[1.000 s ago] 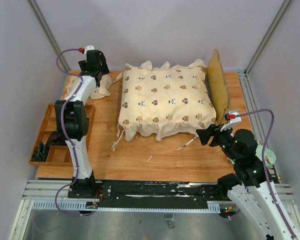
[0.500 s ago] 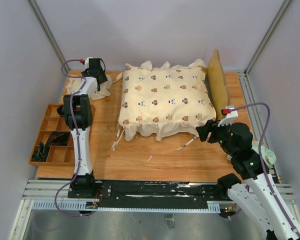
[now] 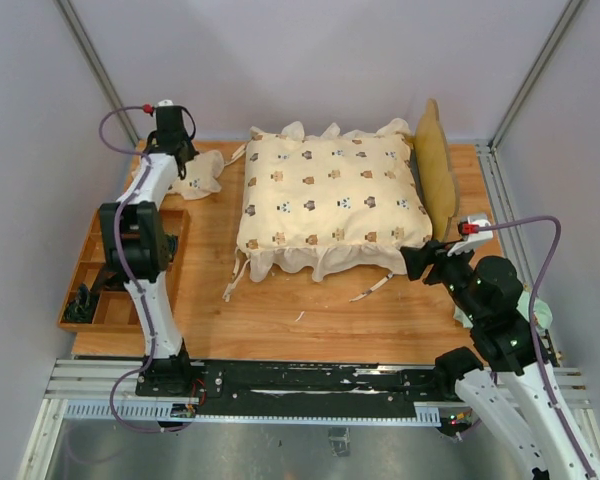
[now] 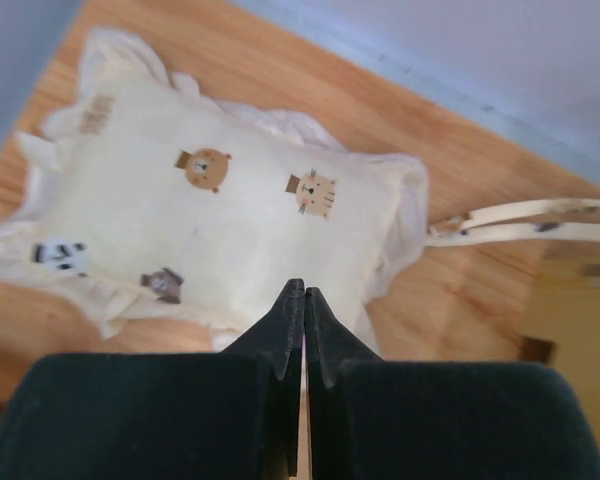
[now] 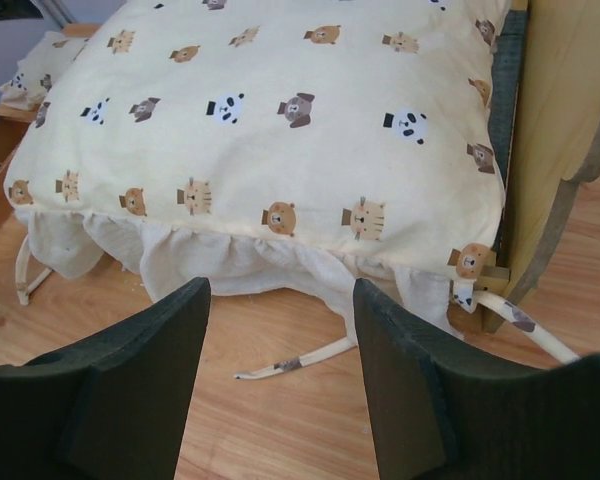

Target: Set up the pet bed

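At near right, black two-finger right gripper (image 5: 280, 300): gapes wide, grips nothing, faces ruffled cream bear-print quilt (image 3: 330, 195). Beneath that quilt, mid-scene, small light-wood pet bed (image 3: 435, 170): lies with wavy headboard at right. At far left, black left gripper (image 4: 302, 295): pinched together, empty, hovers by small cream bear-print pillow (image 4: 210, 220)

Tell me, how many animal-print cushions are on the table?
2: a big cushion on the pet bed mid-table, and a small cushion at the far left corner. Others could hide underneath.
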`<act>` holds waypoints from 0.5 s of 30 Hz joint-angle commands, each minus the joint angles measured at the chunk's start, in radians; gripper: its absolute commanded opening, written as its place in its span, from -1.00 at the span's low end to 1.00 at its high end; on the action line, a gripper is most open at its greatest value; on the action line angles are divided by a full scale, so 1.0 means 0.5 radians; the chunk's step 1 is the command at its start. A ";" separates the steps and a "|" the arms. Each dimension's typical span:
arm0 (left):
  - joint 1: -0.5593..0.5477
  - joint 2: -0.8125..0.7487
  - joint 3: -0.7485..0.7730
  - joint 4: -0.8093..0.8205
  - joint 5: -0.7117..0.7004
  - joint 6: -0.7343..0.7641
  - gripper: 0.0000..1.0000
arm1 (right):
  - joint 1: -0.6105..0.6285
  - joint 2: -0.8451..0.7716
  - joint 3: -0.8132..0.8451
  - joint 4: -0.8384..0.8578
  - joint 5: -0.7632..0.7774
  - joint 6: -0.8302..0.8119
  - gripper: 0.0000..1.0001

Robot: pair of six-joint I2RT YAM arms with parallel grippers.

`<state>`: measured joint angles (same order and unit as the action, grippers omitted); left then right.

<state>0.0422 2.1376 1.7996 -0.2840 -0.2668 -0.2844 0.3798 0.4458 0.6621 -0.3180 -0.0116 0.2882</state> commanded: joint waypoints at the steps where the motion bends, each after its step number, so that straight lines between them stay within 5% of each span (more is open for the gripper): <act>1: 0.003 -0.584 -0.280 0.313 0.023 0.068 -0.94 | -0.017 -0.016 -0.060 0.089 -0.057 0.037 0.21; 4: 0.005 -0.615 -0.267 0.254 -0.205 0.003 0.06 | -0.017 -0.017 -0.092 0.094 -0.100 0.072 0.21; 10: 0.006 -0.305 -0.105 0.088 -0.101 0.034 0.67 | -0.017 -0.027 -0.086 0.131 -0.113 0.041 0.21; 15: 0.020 -0.143 -0.102 0.182 0.025 0.096 0.77 | -0.016 -0.005 -0.072 0.124 -0.103 0.040 0.21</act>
<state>0.0437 2.0010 1.7519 -0.1692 -0.2939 -0.2584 0.3798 0.4427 0.6128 -0.2829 -0.0597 0.3103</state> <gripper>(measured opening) 0.878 0.604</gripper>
